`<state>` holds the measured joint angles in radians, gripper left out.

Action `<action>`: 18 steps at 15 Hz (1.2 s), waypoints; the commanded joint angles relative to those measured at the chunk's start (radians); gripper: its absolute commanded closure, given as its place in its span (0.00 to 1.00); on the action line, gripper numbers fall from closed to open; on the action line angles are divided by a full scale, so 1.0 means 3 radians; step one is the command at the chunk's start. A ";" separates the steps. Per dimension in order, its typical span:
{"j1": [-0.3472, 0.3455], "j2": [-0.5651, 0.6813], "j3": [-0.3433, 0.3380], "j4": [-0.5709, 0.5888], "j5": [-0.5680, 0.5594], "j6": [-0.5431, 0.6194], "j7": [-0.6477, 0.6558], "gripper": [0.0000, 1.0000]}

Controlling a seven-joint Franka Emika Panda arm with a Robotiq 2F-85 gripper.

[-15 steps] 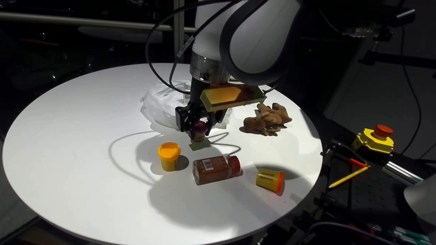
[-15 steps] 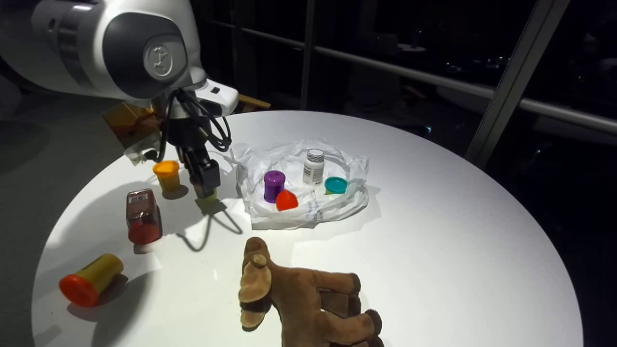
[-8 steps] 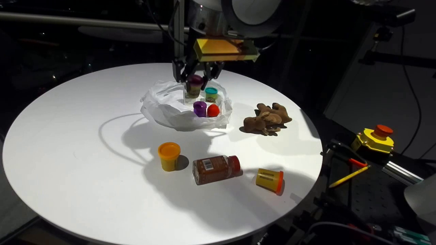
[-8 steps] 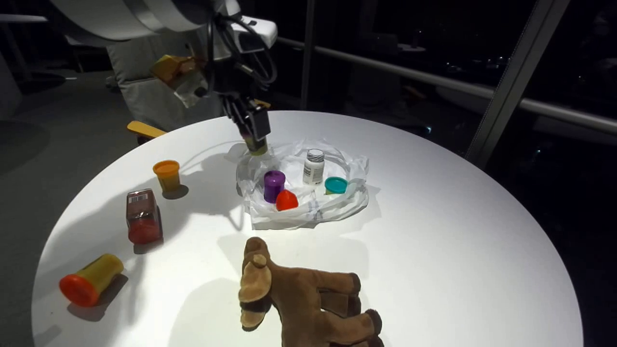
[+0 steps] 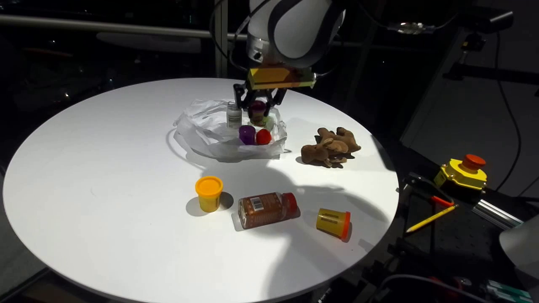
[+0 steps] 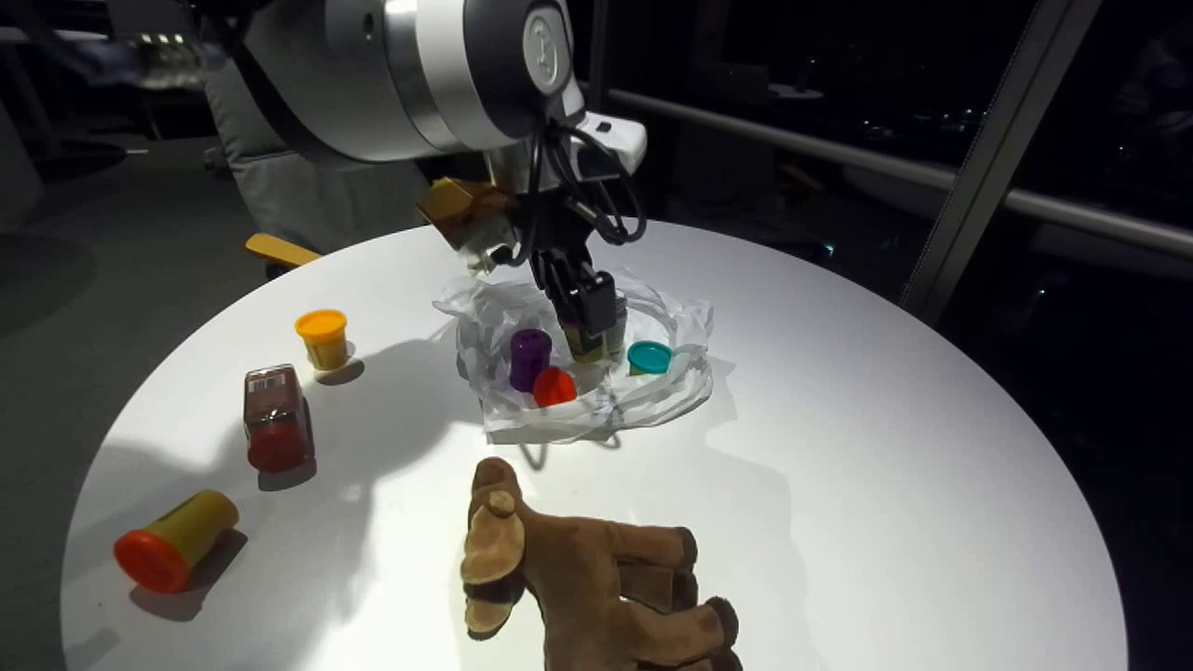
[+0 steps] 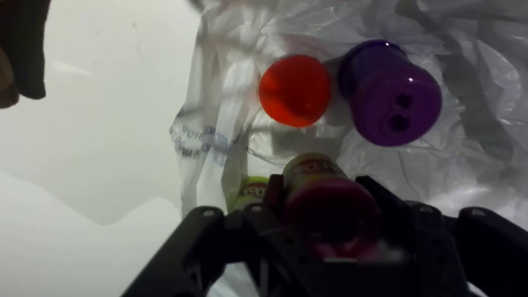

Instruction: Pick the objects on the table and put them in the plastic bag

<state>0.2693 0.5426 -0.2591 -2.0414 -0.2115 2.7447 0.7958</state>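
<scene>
My gripper point(image 5: 257, 114) is shut on a magenta-lidded cup point(image 7: 314, 170), with a finger on each side of it. It holds the cup low over the plastic bag point(image 6: 508, 424); contact with the film cannot be told. Inside the bag are a purple cup point(image 7: 396, 107), a red piece point(image 7: 295, 90), a white bottle point(image 5: 234, 115) and a teal-lidded cup point(image 6: 650, 357), partly covered in the wrist view. Outside it, on the table point(image 5: 105, 210), stand or lie an upright orange-yellow cup point(image 5: 209, 193), a brown red-capped jar point(image 5: 261, 210), a tipped yellow cup point(image 5: 332, 223) and a brown toy point(image 6: 596, 578).
A yellow box-shaped part point(image 5: 280, 78) sits on the wrist above the gripper, and loose cables point(image 6: 615, 205) hang beside it. Off the table's edge are a yellow-and-red button box point(image 5: 463, 174) and a yellow pencil point(image 5: 432, 218).
The gripper has lifted the magenta-lidded cup from the table, carried it across to the bag and lowered it among the things there. Its grip stays the same; the other objects have not moved.
</scene>
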 commanded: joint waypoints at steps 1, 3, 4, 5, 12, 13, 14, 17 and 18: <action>-0.0168 0.0252 0.0157 0.0252 0.0251 -0.0037 -0.0063 0.76; -0.0223 0.0325 0.0209 0.0320 0.0390 -0.0038 -0.0079 0.76; -0.0236 0.0337 0.0219 0.0349 0.0446 -0.0032 -0.0074 0.76; -0.0229 0.0324 0.0205 0.0353 0.0464 -0.0015 -0.0071 0.76; -0.0062 -0.0299 0.0090 0.0214 0.0278 -0.0193 -0.0179 0.00; -0.0111 -0.0444 0.0200 0.0175 0.0329 -0.0305 -0.0298 0.00; -0.0108 -0.0523 0.0283 0.0174 0.0370 -0.0419 -0.0325 0.00; -0.0122 -0.0732 0.0579 0.0140 0.0409 -0.0773 -0.0554 0.00; -0.0128 -0.0712 0.0718 0.0136 0.0475 -0.0852 -0.0662 0.00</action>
<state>0.2424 0.3819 -0.1317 -1.9603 -0.1099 2.5535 0.6836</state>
